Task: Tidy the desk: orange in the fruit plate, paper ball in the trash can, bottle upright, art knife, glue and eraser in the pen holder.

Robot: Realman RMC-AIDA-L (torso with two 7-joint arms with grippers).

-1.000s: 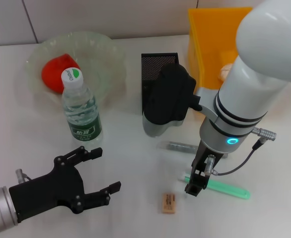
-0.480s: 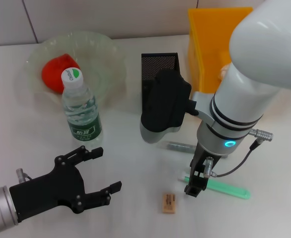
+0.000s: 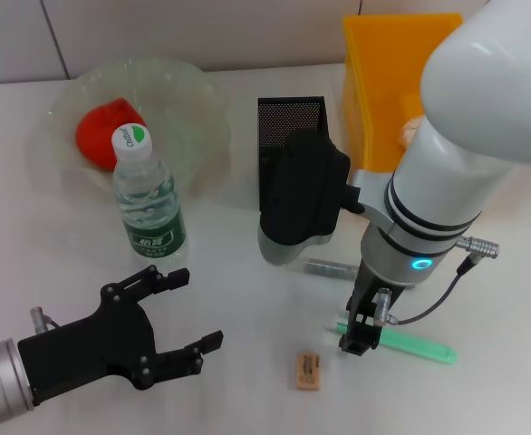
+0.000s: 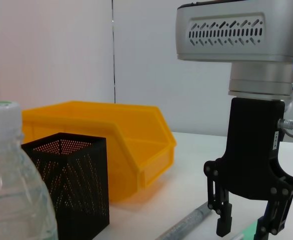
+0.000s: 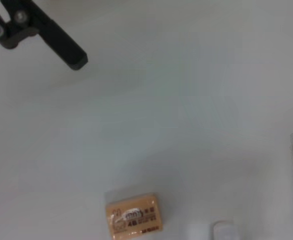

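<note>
three things wait on the surface (image 3: 57, 245): eraser (image 3: 308, 371), knife (image 3: 409, 345), glue (image 3: 331, 268). bottle (image 3: 148, 201) upright. right gripper (image 4: 250, 226) fingers spread above the knife; left gripper (image 3: 170, 322) spread, idle.

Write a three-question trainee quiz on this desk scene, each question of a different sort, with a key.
1. True or false: the clear plastic water bottle with the white cap lies on its side.
2. Which item lies nearest the small tan eraser? A) the black mesh pen holder B) the green art knife C) the orange trash bin
3. Fill in: the red-orange fruit sits in the translucent ____.

Key
1. False: it stands upright beside the plate.
2. B. The grey glue stick lies a little farther off, behind the right gripper, whose fingers stand apart; the left gripper is open near the table's front edge.
3. Fruit plate.
</note>
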